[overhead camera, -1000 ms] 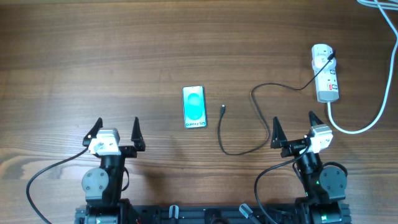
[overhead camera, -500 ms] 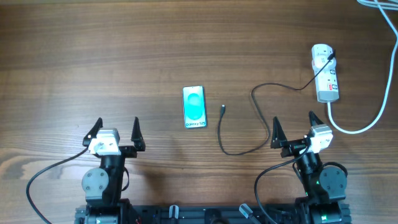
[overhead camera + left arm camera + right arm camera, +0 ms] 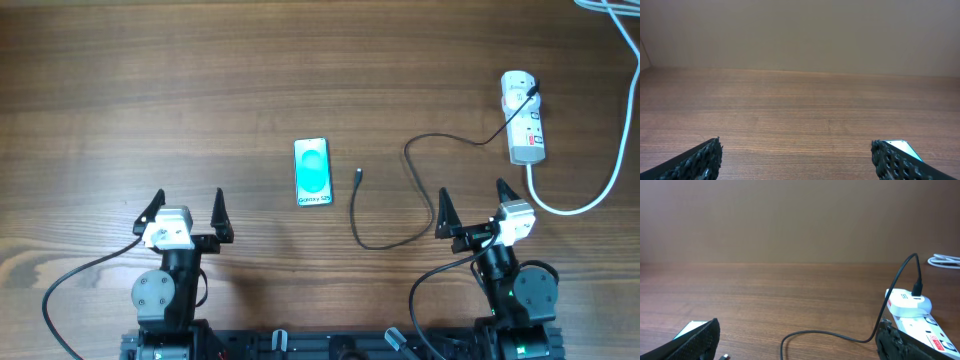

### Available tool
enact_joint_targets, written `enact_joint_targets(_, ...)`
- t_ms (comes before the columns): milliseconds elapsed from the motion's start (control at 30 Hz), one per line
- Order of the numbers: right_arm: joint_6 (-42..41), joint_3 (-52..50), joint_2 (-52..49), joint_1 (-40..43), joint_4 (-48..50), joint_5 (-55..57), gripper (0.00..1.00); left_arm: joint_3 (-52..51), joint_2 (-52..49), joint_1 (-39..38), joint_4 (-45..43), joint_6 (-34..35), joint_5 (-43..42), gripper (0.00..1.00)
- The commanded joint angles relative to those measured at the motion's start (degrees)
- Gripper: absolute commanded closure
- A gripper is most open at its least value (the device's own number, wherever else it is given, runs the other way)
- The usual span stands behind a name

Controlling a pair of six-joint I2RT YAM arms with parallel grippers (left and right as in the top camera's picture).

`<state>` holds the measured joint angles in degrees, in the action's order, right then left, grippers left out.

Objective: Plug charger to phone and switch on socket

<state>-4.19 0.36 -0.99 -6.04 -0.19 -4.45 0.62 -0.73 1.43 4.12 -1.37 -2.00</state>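
Note:
The phone (image 3: 312, 172) lies flat mid-table, cyan screen up, white strip at its near end; its corner (image 3: 902, 146) shows behind my left gripper's right finger. Just right of it rests the charger's small plug (image 3: 358, 177), its thin black cable (image 3: 425, 190) looping back to an adapter on the socket (image 3: 523, 130), a white power strip at the far right. The right wrist view shows the socket (image 3: 912, 311), the cable (image 3: 840, 334) and the plug tip (image 3: 724, 356). My left gripper (image 3: 186, 211) and right gripper (image 3: 472, 207) stand open near the front edge, holding nothing.
A thick white cord (image 3: 600, 190) runs from the socket's near end, curving right and up toward the table's far right corner. The wooden table (image 3: 150, 100) stretches out ahead of both grippers.

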Motion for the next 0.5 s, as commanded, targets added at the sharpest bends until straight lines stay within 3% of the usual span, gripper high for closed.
enact_joint_targets(0, 0.81, -0.07, 0.57, 0.28, 0.22, 0.74, 0.00, -0.31, 0.57, -0.37, -1.11, 0.72, -0.96, 0.00)
enact_joint_targets(233, 0.79, -0.07, 0.57, 0.28, 0.22, 0.76, 0.00, -0.31, 0.57, -0.44, -1.95, 0.76, -26.23, 0.00)
enact_joint_targets(400, 0.81, -0.07, 0.57, 0.28, 0.22, 0.76, 0.00, -0.31, 0.57, -0.44, -2.78, 0.81, -33.73, 0.00)
enact_joint_targets(467, 0.81, -0.07, 0.57, 0.28, 0.22, 0.74, 0.00, -0.31, 0.57, -0.44, -7.04, 4.66, -36.89, 0.00)
